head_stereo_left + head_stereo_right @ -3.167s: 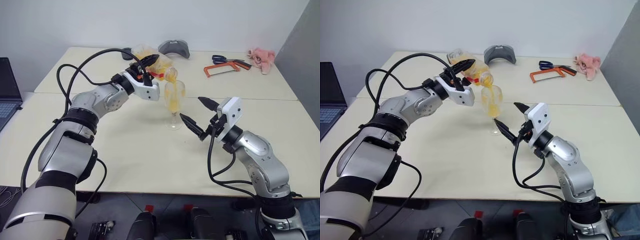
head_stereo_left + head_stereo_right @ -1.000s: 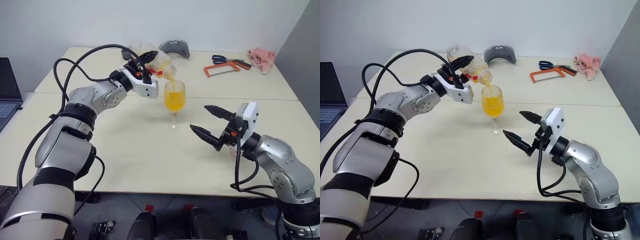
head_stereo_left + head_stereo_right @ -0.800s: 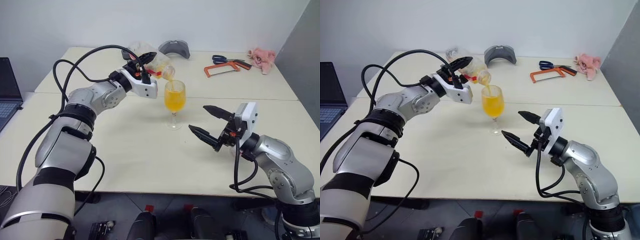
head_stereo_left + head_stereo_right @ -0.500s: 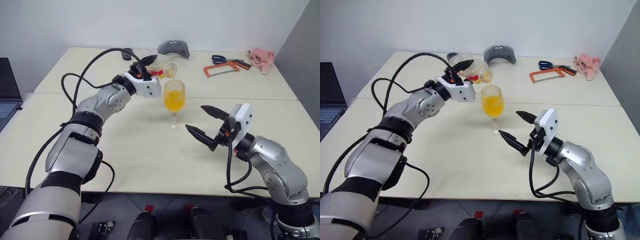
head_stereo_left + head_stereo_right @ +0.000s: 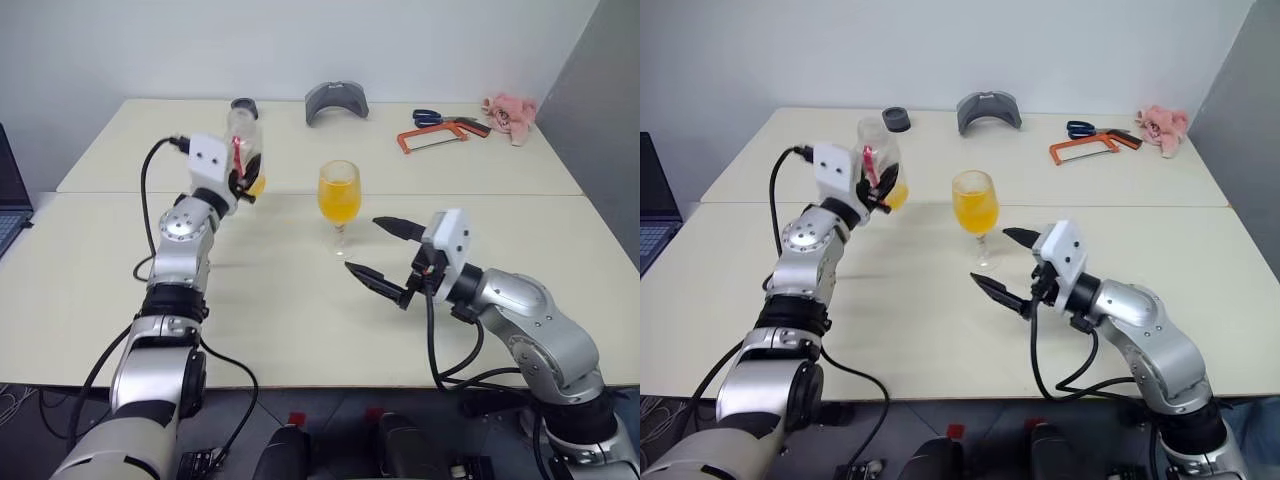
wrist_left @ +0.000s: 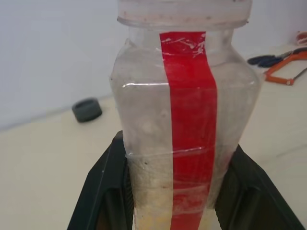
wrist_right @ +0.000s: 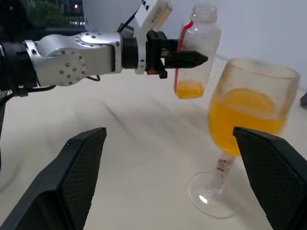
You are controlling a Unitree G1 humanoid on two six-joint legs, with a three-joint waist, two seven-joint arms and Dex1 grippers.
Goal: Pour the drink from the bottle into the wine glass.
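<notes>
The pale table (image 5: 300,300) fills most of the frame from my head camera. Left of centre, my left gripper (image 5: 243,180) is clamped on the bottle (image 5: 243,150), which stands upright in my grip, raised above the tabletop in the upper left part of the picture. Its mouth is open at the top, a red strip runs down its side, and a little of the drink (image 7: 189,89) sits in its bottom. In my left wrist view my two black fingers (image 6: 103,187) press the bottle's clear walls from both sides.

My right gripper (image 5: 385,257) is at the lower right of centre, its fingers spread wide apart and holding nothing, just beside the glass's foot without touching it.

The wine glass (image 5: 338,205) stands upright near the middle of the frame, between my two grippers, its bowl mostly full of orange liquid.

Along the top edge lie a grey curved object (image 5: 335,101), an orange-framed hacksaw (image 5: 435,137), blue-handled scissors (image 5: 437,117), a pink soft toy (image 5: 505,107) and a small dark cap (image 5: 896,119).
</notes>
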